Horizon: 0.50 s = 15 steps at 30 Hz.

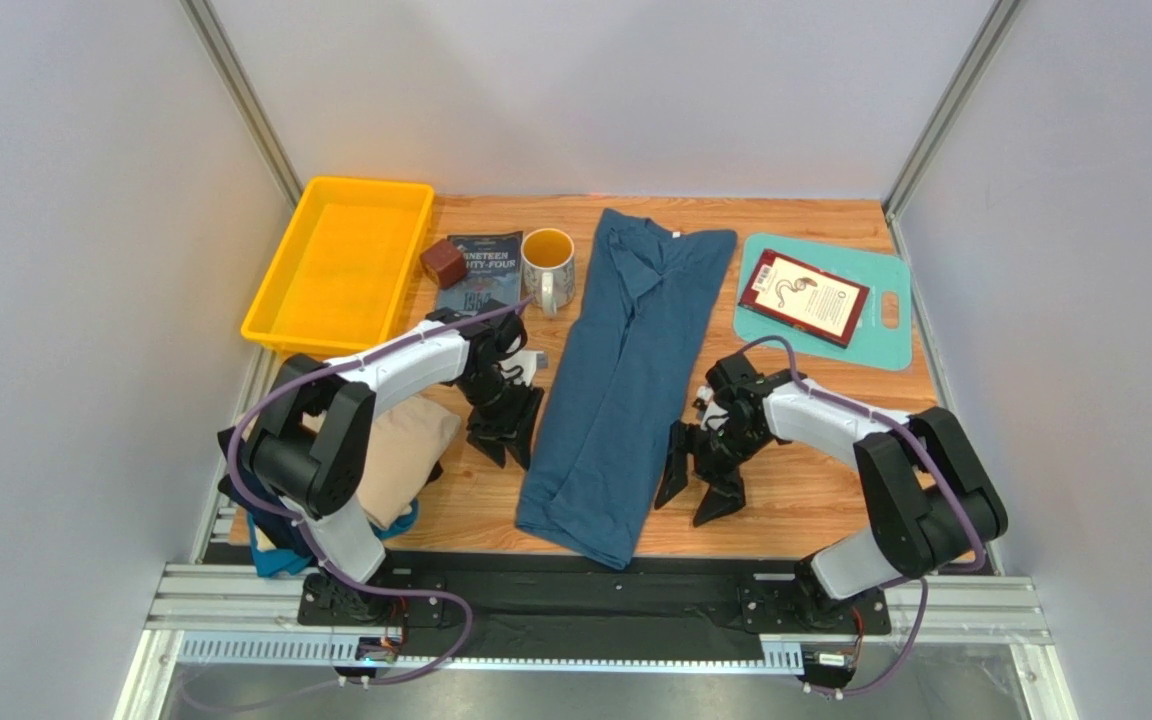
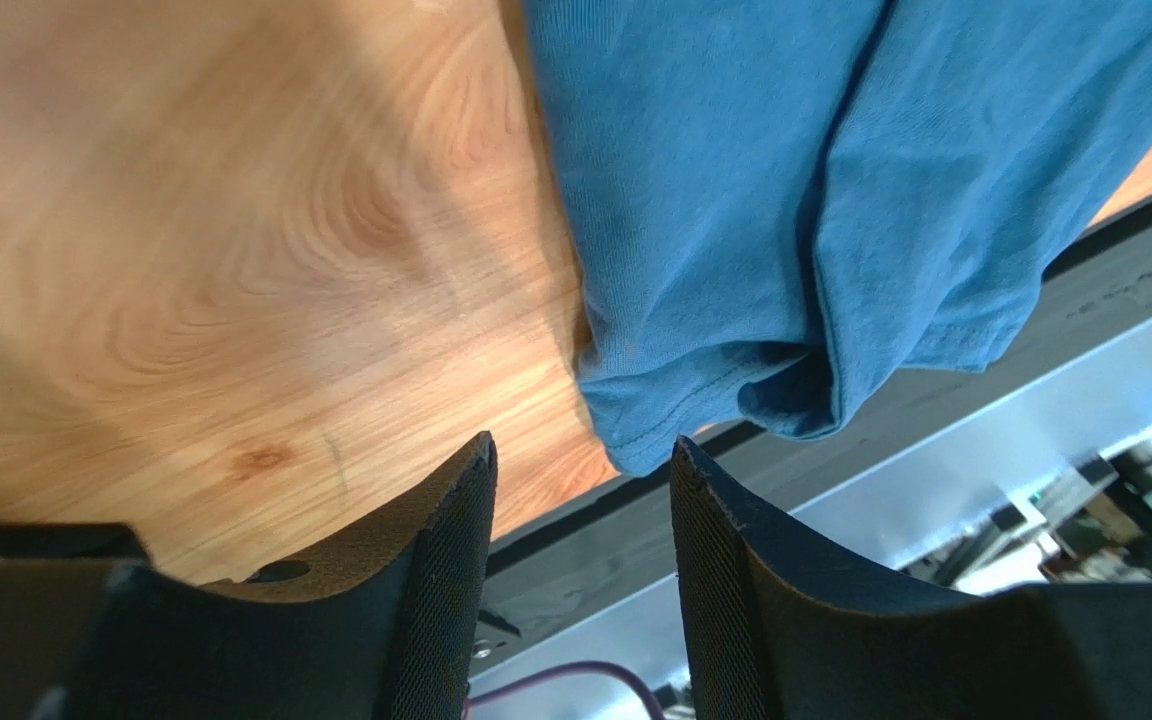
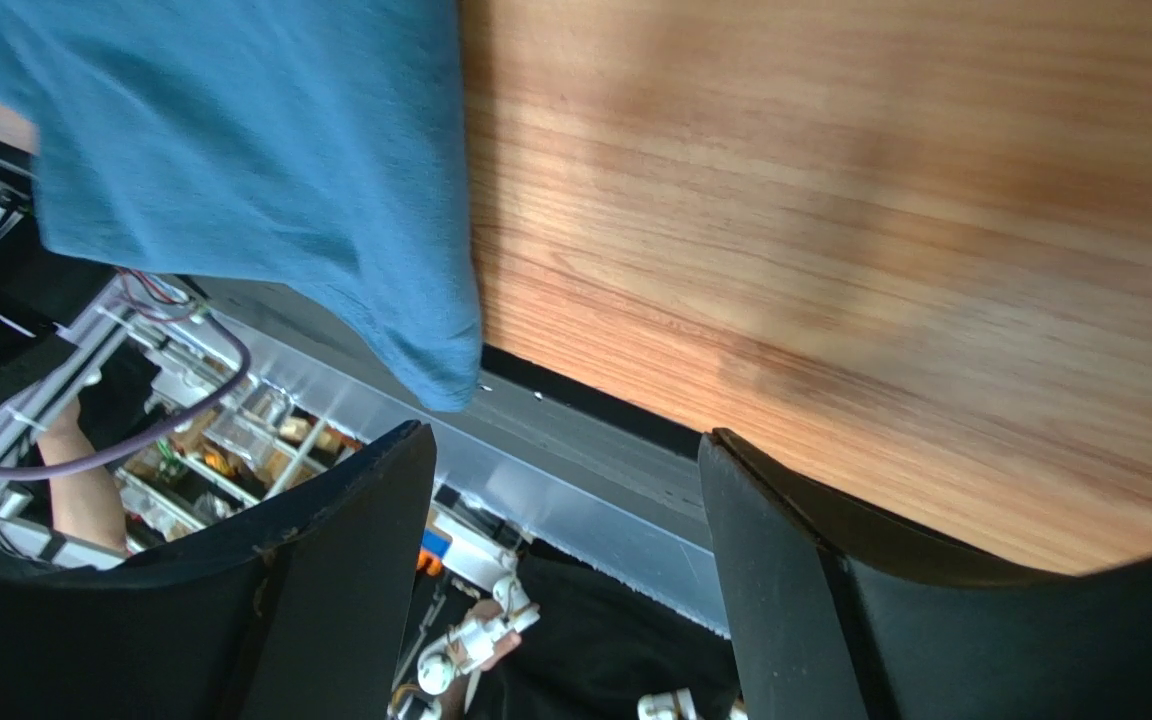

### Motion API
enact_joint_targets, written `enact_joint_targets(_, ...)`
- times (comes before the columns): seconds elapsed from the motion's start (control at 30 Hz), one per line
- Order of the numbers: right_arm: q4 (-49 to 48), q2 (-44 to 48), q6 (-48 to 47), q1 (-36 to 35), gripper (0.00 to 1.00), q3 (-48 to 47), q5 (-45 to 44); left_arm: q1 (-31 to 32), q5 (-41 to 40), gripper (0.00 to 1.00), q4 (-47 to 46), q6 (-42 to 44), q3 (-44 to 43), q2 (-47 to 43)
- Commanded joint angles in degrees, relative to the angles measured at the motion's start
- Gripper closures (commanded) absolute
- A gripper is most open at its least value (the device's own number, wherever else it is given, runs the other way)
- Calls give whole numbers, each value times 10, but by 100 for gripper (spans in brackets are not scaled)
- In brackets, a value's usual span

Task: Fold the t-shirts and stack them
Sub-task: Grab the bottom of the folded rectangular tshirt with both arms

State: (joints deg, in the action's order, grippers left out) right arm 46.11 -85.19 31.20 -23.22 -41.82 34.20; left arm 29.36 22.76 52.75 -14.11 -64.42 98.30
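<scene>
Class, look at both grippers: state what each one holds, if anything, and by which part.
Nothing is held. The left gripper and right gripper are both open and empty, either side of the folded teal-blue cotton t-shirt on the wooden table.

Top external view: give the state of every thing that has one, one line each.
teal-blue t-shirt, folded lengthwise into a long strip, lying flat.
beige t-shirt, folded, on the stack.
mug, upright.
yellow bin, empty.
red book, closed, on the cutting board.
left claw, open, empty.
right claw, open, empty.
</scene>
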Motion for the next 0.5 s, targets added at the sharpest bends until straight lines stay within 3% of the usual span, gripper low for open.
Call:
enact_joint_targets(0.0,-93,-10,30,-38,29,19,27,-9,60,47,-27,-7,25,-10)
enact_joint_targets(0.2,-156,-42,33,-70,28,41,49,-9,134,47,-77,-43,70,12)
enact_joint_targets(0.47,-224,-75,34,-86,28,50,54,-9,99,47,-94,-44,92,29)
